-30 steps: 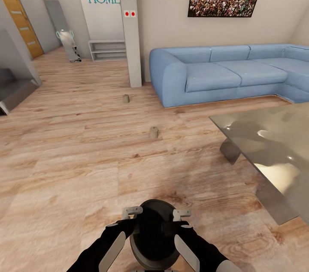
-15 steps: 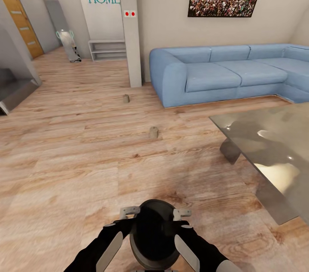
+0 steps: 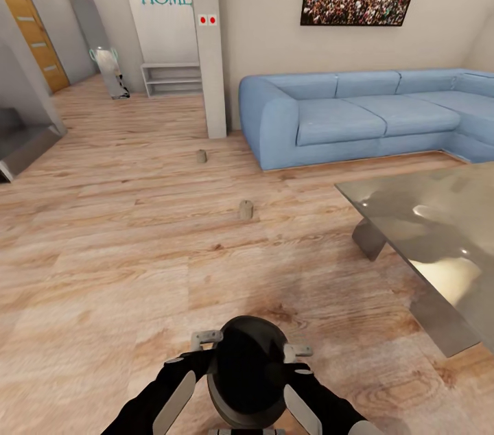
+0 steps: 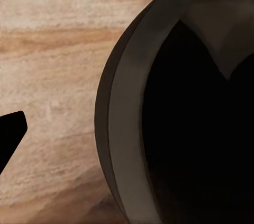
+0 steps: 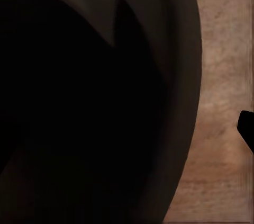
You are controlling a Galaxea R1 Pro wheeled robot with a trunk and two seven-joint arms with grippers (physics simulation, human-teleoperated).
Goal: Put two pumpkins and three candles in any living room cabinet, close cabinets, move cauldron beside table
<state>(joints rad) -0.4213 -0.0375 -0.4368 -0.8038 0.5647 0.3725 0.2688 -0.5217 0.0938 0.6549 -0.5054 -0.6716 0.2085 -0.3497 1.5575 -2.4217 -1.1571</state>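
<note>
Matte-black, the cauldron [image 3: 247, 370] sits between our two grippers — left gripper [image 3: 206, 346] at its nine o'clock, right gripper [image 3: 296, 357] at three; whether the fingers themselves pinch the rim, we cannot tell. We judge even pressure from both sides best for carrying it toward the glass table [image 3: 439, 229], at our two o'clock. Two candles [image 3: 245, 210] stand on the floor at twelve.
</note>
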